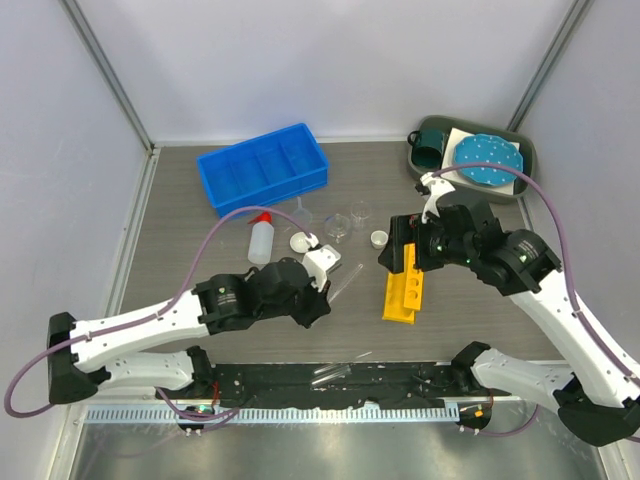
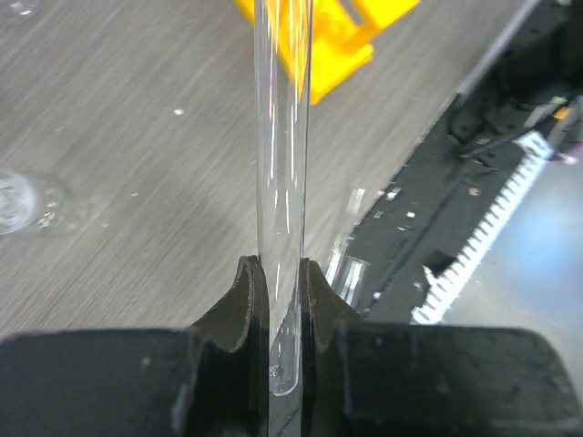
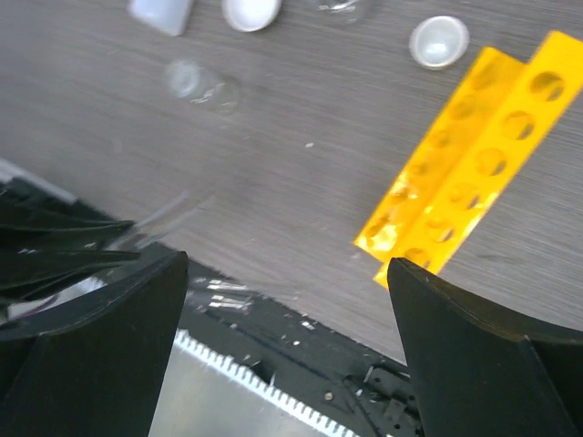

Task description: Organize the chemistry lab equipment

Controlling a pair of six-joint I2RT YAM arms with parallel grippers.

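My left gripper (image 2: 282,273) is shut on the rounded bottom end of a clear glass test tube (image 2: 282,164), which points away toward the yellow holed tube rack (image 2: 337,36). From above, the tube (image 1: 346,282) sticks out of the left gripper (image 1: 322,292), just left of the rack (image 1: 404,290) lying flat on the table. My right gripper (image 3: 290,264) hangs open and holds nothing above the near end of the rack (image 3: 474,164). Behind stand a white squeeze bottle (image 1: 260,240), two white dishes (image 1: 301,241) (image 1: 379,238) and small clear beakers (image 1: 338,226).
A blue divided bin (image 1: 262,168) sits at the back left. At the back right a grey tray (image 1: 522,150) holds a teal mug (image 1: 432,145) and a blue dotted plate (image 1: 487,160). Another clear tube (image 1: 330,372) lies on the black base rail at the near edge.
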